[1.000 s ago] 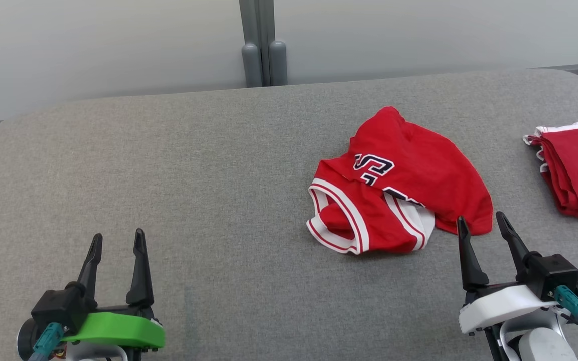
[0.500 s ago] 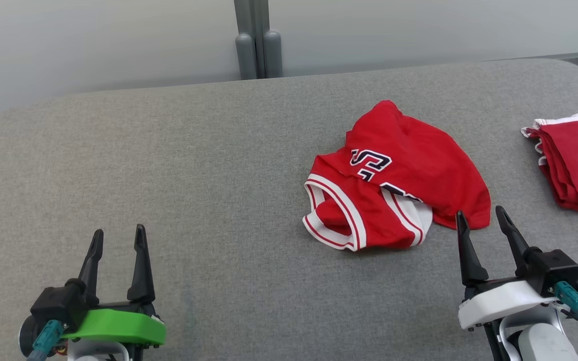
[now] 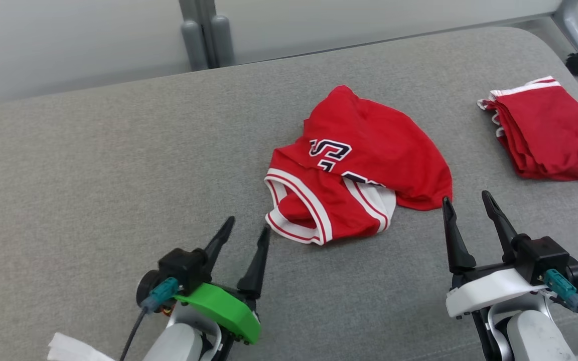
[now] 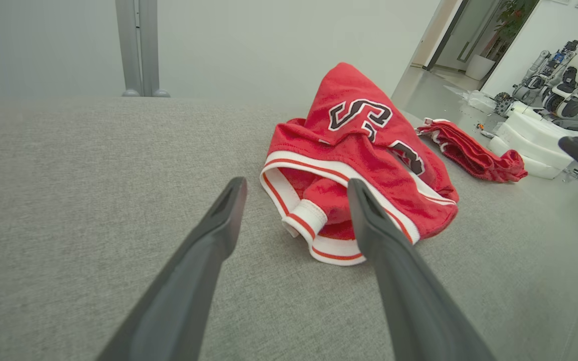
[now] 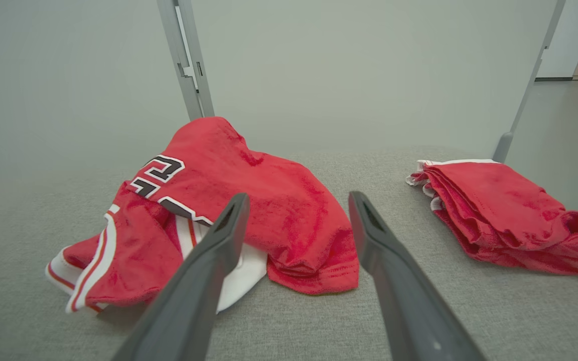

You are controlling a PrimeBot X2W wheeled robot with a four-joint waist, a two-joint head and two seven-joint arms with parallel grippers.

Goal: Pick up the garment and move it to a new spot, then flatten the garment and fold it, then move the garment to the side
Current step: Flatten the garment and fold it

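Note:
The garment (image 3: 369, 150) is a red jersey with white trim and dark lettering, lying crumpled right of the middle of the grey padded table (image 3: 93, 175). My left gripper (image 3: 248, 225) is open just off the garment's near-left trimmed edge, its fingers pointing at it. In the left wrist view that trimmed opening lies right beyond the left gripper (image 4: 296, 184). My right gripper (image 3: 465, 198) is open at the garment's near-right corner, apart from the cloth. The right wrist view shows the garment (image 5: 269, 200) just past the right gripper (image 5: 299, 196).
A folded stack of red clothes (image 3: 545, 130) lies at the table's far right, also seen as the red stack (image 5: 499, 210). A grey partition post (image 3: 203, 35) stands behind the table. A caster (image 3: 577, 60) sits past the right corner. Other robots (image 4: 565, 85) stand in the background.
The head camera has turned, shifting the whole picture left. My left gripper has come forward and to the right, up to the garment's near-left edge. The right gripper holds its place by the garment.

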